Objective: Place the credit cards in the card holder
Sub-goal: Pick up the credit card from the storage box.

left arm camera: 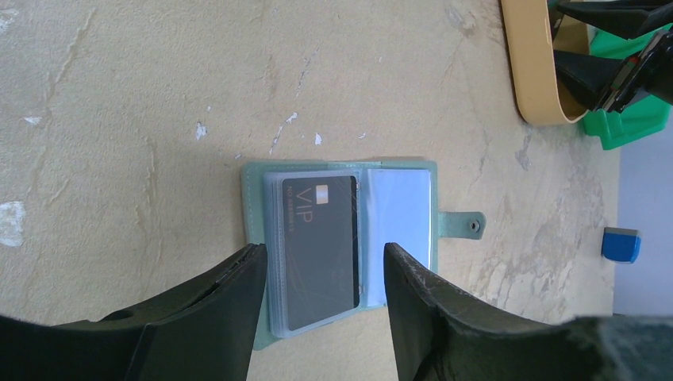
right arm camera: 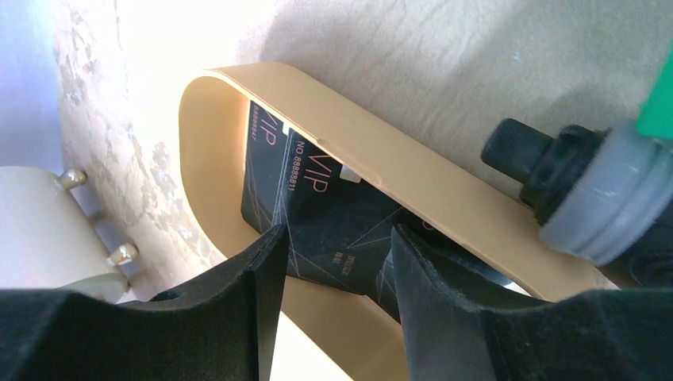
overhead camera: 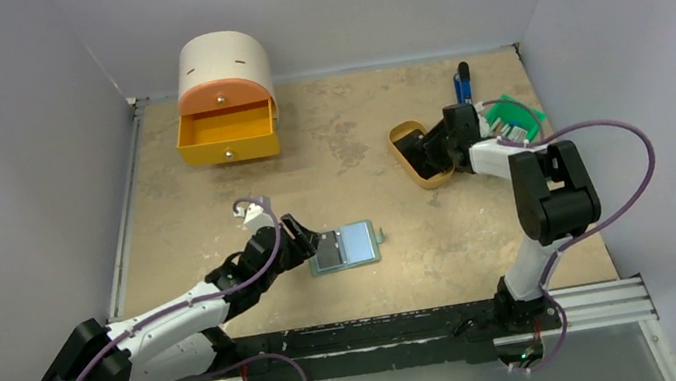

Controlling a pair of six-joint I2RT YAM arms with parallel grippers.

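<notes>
The card holder [overhead camera: 368, 241] lies open on the table; in the left wrist view it is a grey-green wallet [left arm camera: 252, 190] with a side tab. One black credit card [left arm camera: 321, 238] marked VIP sits in its left clear pocket. My left gripper [overhead camera: 307, 240] is open, and its jaws [left arm camera: 323, 252] stand either side of that card's near end. At least three overlapping black credit cards [right arm camera: 333, 210] lie in the tan oval tray [right arm camera: 397, 171]. My right gripper [right arm camera: 337, 238] is open inside the tray [overhead camera: 404, 136], its jaws either side of the cards and not closed on them.
A blue lighter-like stick [overhead camera: 464, 83] lies behind the tray, and a bright green bin [overhead camera: 515, 118] stands to its right. An orange and cream drawer box [overhead camera: 225, 101] stands open at the back left. Grey walls enclose the table.
</notes>
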